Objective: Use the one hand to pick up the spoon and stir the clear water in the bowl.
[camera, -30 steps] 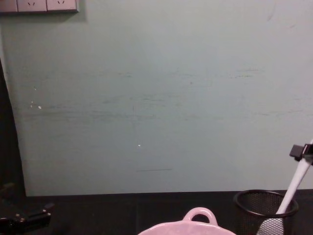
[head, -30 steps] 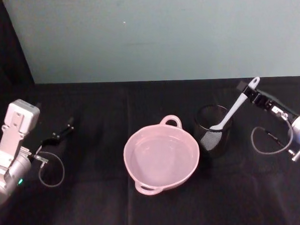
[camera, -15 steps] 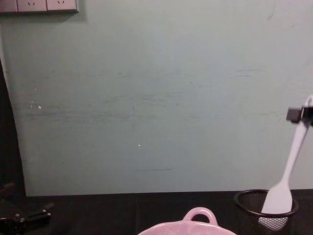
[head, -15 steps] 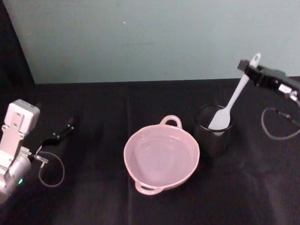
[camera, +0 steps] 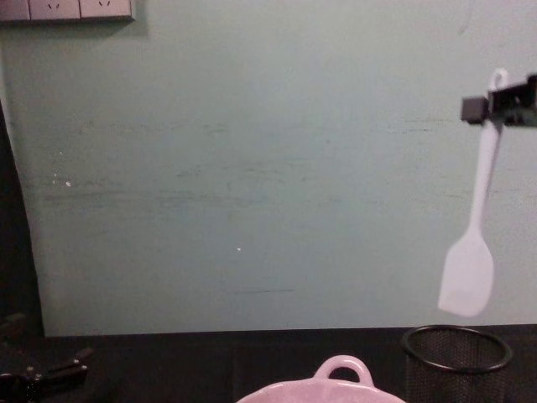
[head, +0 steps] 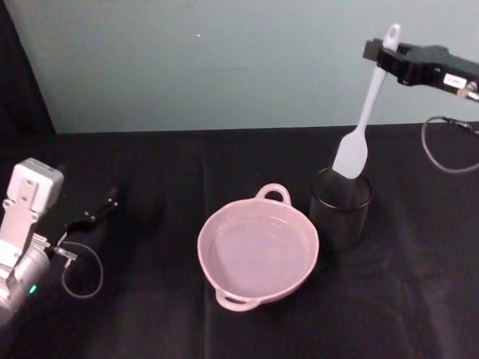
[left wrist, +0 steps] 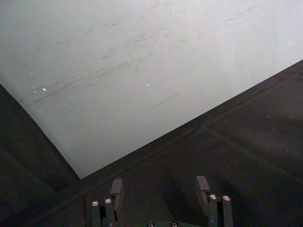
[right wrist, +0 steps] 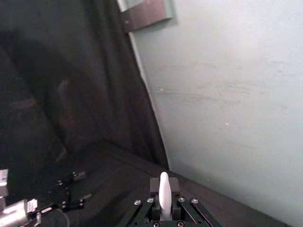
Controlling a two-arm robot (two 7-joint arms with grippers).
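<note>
Fingers (head: 373, 50) of the right hand (head: 385, 51) pinch the spoon (head: 351, 152) at upper right above the mesh cup (head: 341, 223); stirring the bowl (head: 200, 249) remains, left hand (left wrist: 159, 184) parked open.

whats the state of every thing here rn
spoon: held near its handle end, blade down, hanging clear above the cup
right end effector: shut on the spoon, raised high
left end effector: open, parked low at the left
bowl: upright, water inside, no spoon in it
cup: upright beside the bowl
</note>
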